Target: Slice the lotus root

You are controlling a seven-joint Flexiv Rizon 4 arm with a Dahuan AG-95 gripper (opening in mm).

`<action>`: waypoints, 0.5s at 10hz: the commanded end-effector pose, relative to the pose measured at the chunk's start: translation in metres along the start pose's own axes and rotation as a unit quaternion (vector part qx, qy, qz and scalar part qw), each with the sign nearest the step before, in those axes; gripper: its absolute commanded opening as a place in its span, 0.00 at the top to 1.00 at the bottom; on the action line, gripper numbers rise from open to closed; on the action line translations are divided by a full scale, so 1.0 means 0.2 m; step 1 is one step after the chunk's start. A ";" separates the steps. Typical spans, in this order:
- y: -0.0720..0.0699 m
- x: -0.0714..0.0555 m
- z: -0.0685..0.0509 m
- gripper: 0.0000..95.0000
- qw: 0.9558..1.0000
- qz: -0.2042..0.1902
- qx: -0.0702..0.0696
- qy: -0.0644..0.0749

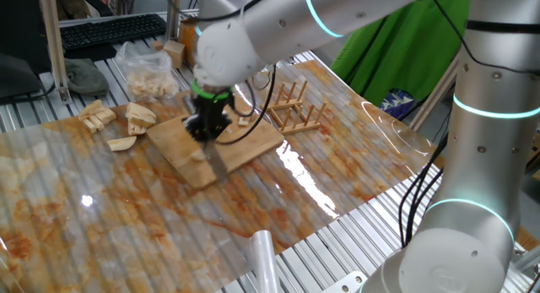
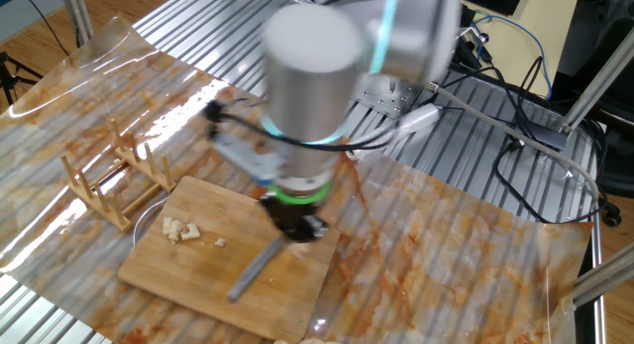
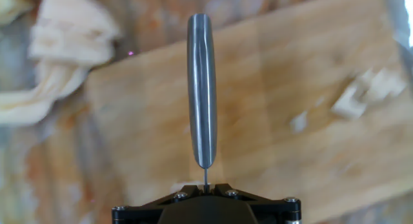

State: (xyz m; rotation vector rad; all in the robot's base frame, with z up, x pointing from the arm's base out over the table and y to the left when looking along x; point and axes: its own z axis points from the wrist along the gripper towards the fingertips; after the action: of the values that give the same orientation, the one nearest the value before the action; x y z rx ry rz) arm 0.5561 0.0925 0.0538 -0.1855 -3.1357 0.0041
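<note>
End effector [image 1: 207,131] clamped tight on knife [image 3: 201,88], blade over cutting board [image 1: 253,145]. Hand view shows small lotus root pieces [image 3: 364,93] at board's right. One fixed view and the hand view show whole chunks [image 1: 126,124] on surface [image 1: 101,225] left of board.

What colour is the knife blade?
Silver-grey metal; the knife handle shows best in the hand view.

You had open board [image 2: 198,235] left of the knife [image 2: 253,270]; lotus scraps [image 2: 181,228] sat there, and the wooden rack [image 2: 109,180] blocked the far left.
</note>
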 end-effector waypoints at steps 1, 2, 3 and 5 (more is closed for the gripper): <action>0.03 0.02 -0.01 1.00 1.000 -0.002 0.003 -0.004; 0.03 0.02 -0.02 1.00 1.000 -0.001 0.003 -0.013; 0.03 0.01 -0.03 1.00 1.000 -0.002 0.006 -0.016; 0.03 -0.01 -0.06 1.00 1.000 -0.003 0.009 -0.012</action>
State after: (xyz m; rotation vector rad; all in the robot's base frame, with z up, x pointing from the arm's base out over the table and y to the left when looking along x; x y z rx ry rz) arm 0.5574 0.0957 0.0664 -0.1753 -3.1710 0.0505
